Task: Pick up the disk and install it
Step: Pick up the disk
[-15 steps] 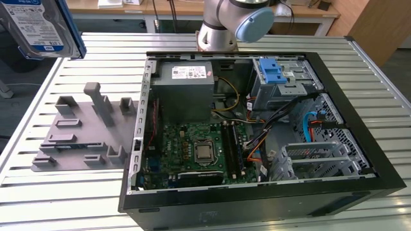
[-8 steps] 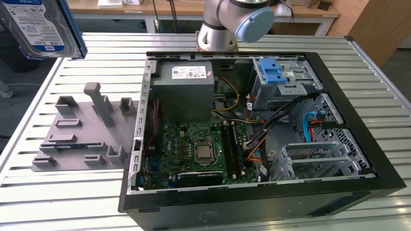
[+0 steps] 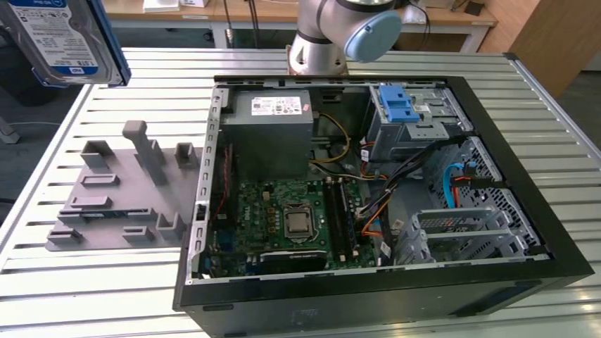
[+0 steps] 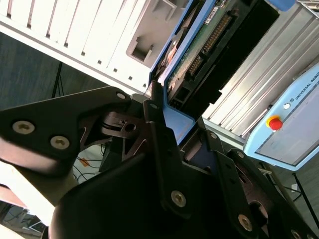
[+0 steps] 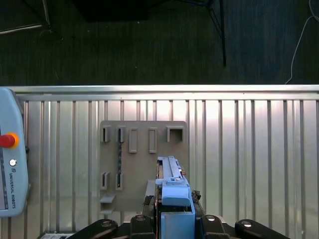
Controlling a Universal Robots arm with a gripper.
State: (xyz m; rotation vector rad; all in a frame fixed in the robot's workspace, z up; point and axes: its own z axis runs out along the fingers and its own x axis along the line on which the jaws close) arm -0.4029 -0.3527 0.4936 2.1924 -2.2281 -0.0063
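The disk (image 3: 58, 36) is held clear of the bench (image 3: 103, 289), high at the exterior view's left. It is clamped by its blue frame between the fingers (image 4: 155, 117), which are closed on it. It is carried on edge, with its long axis running straight out from the fingers toward the bench and its label face turned to the exterior camera.

Beneath it, in the first wrist view, a grey slotted plate (image 5: 144, 149) is seen lying on the bench, and no contact with the plate is made. The cage (image 3: 413, 116) with the blue latch is set in the far corner of the open case (image 3: 376, 299), toward the exterior view's right and well apart from the disk. This sideways offset is judged to be the relation that matters.

Between disk and cage stand the case's wall and the power supply (image 3: 272, 123), which is mounted at the case's left end, across a gap from the cage. A tangle of cables (image 3: 441, 179) is draped near the cage's front and could be snagged. A pendant (image 5: 10, 169) is seen near the plate, and the arm's base (image 3: 324, 42) stands behind the case.
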